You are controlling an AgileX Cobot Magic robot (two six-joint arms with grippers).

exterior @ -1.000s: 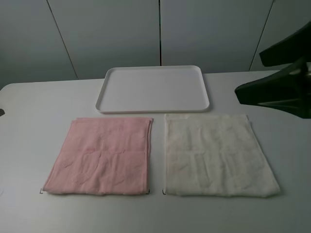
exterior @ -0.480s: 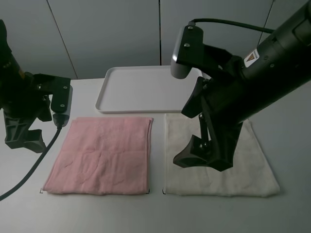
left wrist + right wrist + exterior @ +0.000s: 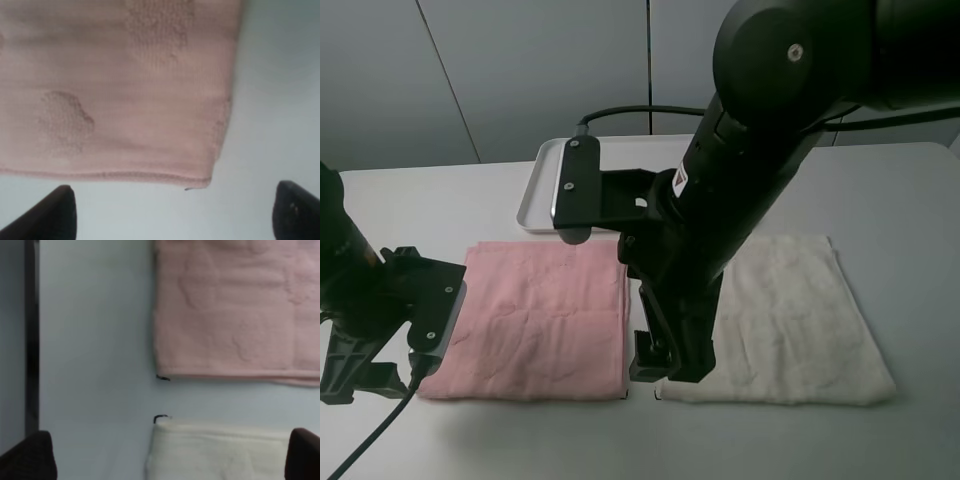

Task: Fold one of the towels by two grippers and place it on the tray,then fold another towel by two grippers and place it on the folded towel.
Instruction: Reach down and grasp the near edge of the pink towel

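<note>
Having swung off the cream-white towel (image 3: pixel 800 320), my right claw (image 3: pixel 670 362) is hanging wide open and empty over the gap between it and the pale pink towel (image 3: pixel 535 320) at lower centre. My left claw (image 3: pixel 355 372), equally wide and empty, is sitting lower now, at the pink towel's lower-left corner. My right arm (image 3: pixel 760 150) is hiding most of the white tray (image 3: pixel 535 200).

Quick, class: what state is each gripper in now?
Left gripper: open, empty, by a corner of the pink towel.
Right gripper: open, empty, by a corner of the cream-white towel.
</note>
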